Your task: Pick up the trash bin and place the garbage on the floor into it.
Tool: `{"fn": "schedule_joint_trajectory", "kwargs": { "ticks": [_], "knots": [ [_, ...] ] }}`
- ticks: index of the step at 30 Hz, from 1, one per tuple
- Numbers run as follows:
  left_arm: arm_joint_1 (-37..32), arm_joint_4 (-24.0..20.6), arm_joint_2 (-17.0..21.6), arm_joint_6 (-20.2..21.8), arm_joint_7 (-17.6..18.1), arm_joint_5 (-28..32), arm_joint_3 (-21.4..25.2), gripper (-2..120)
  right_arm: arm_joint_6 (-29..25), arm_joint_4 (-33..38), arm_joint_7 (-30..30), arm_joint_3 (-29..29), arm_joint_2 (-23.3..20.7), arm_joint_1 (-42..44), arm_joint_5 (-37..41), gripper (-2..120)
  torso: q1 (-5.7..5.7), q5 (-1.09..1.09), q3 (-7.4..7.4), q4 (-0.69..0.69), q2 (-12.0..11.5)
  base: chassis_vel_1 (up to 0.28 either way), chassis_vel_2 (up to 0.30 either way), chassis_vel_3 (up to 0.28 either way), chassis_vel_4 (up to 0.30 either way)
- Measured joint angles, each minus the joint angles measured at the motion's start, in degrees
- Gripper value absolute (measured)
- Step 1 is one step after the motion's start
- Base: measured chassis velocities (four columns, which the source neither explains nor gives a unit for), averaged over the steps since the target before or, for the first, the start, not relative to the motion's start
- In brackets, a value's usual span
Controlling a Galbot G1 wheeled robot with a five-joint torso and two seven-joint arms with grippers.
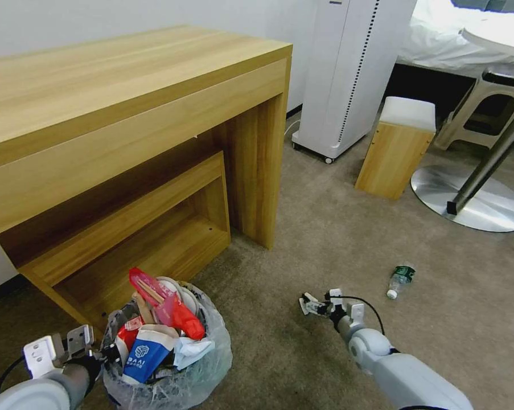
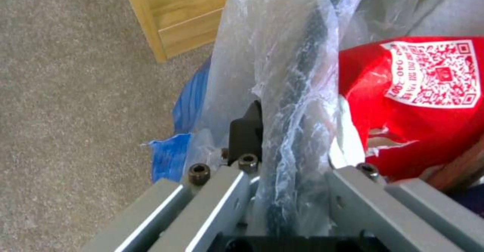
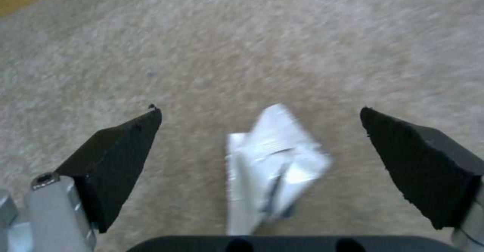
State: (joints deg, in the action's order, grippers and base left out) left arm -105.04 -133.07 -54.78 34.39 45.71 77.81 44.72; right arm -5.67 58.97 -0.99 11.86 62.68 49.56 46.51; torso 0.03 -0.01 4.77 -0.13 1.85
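The left pincer is clamped on the rim of the small dark trash bin lined with crinkled clear plastic; the left wrist view shows the dark rim and bag film pinched between its fingers. The bin is already heaped with red, blue and white wrappers. Just right of the bin, the right pincer hangs low over the beige short-pile carpet floor, its jaws wide apart, with a small white crumpled packet lying on the carpet between them.

The step in hand looks like collecting this scrap: the next move calls for lowering onto it, closing, then carrying it across to the bin.

Farther right of the bin, a clear green-labelled bottle lies on the carpet, not yet collected.
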Motion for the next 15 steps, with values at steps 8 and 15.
{"fn": "schedule_joint_trajectory", "kwargs": {
  "ticks": [8, 15],
  "knots": [
    [-0.55, 0.00, -0.10, 0.00, -0.26, -0.36, 0.23, 0, -2.61, -5.32, -2.11, 0.04, 4.85, -0.76, -2.90, 100, 0.00, -0.01, 0.00, 0.00, 0.00, 0.000, 0.000, 0.000, 0.000],
    [-0.90, -0.32, -0.33, -0.01, -0.34, -0.74, 0.30, 0, -2.89, -5.54, -1.63, -0.19, 4.70, -0.42, -3.36, 100, 0.00, 0.01, 0.00, 0.00, 0.00, 0.000, 0.000, 0.000, 0.000]
  ]
}}
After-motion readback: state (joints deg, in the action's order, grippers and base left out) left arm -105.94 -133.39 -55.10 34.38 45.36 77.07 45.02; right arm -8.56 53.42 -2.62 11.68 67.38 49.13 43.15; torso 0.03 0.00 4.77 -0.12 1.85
